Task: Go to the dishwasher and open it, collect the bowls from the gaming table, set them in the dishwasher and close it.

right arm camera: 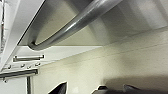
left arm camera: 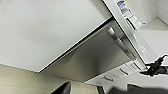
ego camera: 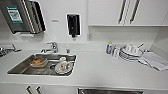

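Note:
The dishwasher (left arm camera: 100, 57) has a stainless-steel front with a long bar handle (left arm camera: 121, 43) across its top. Its upper edge sits under the counter in the head view (ego camera: 110, 91). In the right wrist view the bar handle (right arm camera: 75, 23) curves large and close, just ahead of my right gripper (right arm camera: 82, 90). That gripper's dark fingertips stand apart with nothing between them. My left gripper (left arm camera: 100, 90) hangs lower, off the steel front and over the beige floor, also open and empty. The bowls and the gaming table are out of view.
A white counter (ego camera: 100, 70) runs across in front of me, with a steel sink (ego camera: 22, 70) at left holding used dishes. Stacked white plates and cups (ego camera: 130, 52) stand at right beside a small bottle (ego camera: 109, 48). White drawers (left arm camera: 117, 73) flank the dishwasher. Wall cabinets (ego camera: 125, 12) hang above.

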Motion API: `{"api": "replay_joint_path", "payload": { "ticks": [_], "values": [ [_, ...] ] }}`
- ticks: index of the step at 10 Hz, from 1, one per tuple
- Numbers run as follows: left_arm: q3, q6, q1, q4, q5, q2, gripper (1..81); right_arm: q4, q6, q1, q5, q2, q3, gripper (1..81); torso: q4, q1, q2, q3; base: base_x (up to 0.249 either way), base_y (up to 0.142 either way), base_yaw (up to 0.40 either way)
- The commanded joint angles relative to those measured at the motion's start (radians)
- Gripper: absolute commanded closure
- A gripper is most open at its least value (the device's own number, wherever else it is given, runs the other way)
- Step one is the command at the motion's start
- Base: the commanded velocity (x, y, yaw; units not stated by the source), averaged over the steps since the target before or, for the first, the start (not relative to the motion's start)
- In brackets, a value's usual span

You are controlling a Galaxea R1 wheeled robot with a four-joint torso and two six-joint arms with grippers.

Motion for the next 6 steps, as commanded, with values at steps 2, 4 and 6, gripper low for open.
{"api": "replay_joint_path", "payload": {
  "ticks": [2, 4, 6],
  "values": [
    [-0.004, -0.007, -0.051, 0.020, -0.006, -0.074, 1.0, 0.015, 0.140, 0.150, -0.094, -0.032, 0.028, 1.0, 0.000, 0.000, 0.000, 0.000, 0.000, 0.000, 0.000],
    [-0.004, -0.007, -0.056, 0.022, -0.009, -0.074, 1.0, 0.011, 0.146, 0.151, -0.094, -0.003, 0.017, 1.0, 0.000, 0.000, 0.000, 0.000, 0.000, 0.000, 0.000],
    [-0.004, -0.015, -0.059, 0.036, -0.009, -0.074, 1.0, -0.061, 0.146, 0.145, -0.063, 0.011, 0.031, 1.0, 0.000, 0.001, 0.000, 0.000, 0.000, 0.000, 0.000]
  ]
}}
